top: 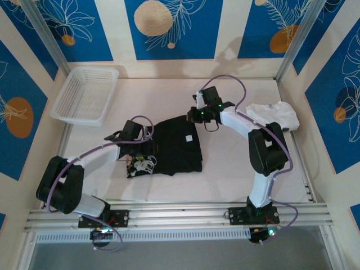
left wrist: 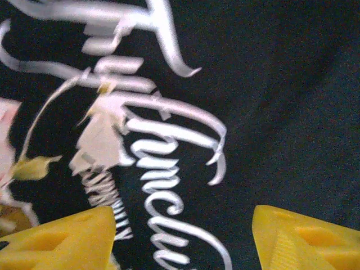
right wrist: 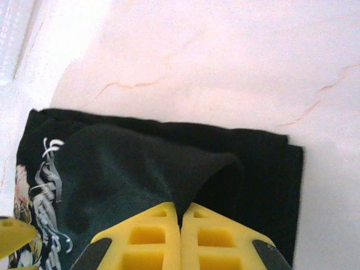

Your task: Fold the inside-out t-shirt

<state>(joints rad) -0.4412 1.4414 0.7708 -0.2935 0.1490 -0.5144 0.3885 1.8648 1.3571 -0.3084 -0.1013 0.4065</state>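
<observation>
We see the t-shirt (top: pixel 174 143) lying near the middle of the worktop (top: pixel 225 163), between the two arms, gathered into a rough dark rectangle. Its plain black side faces up over most of the area, with a small white tag (top: pixel 189 138) showing on top. The print (top: pixel 140 166) shows at the near left corner.

The left hand (top: pixel 135 147) hangs over that printed corner. In the left wrist view its fingers (left wrist: pixel 73 239) stand apart at the bottom of the picture, with white script lettering (left wrist: pixel 169 163) and black cloth between and beyond them. We cannot tell whether the fingertips touch the cloth.

The right hand (top: pixel 198 115) sits at the far edge of the t-shirt. In the right wrist view its fingers (right wrist: pixel 146 242) are pressed together, and a ridge of black cloth (right wrist: pixel 169 169) rises straight into the seam between them, so we read it as clamped on a fold of the t-shirt. Beyond that fold the layers lie flat with a straight edge against the pale worktop, and a strip of the print appears at the left.

A white basket (top: pixel 84 95) stands at the far left of the worktop, well apart from the t-shirt. A white garment (top: pixel 275 115) lies at the far right, beside the right arm.
</observation>
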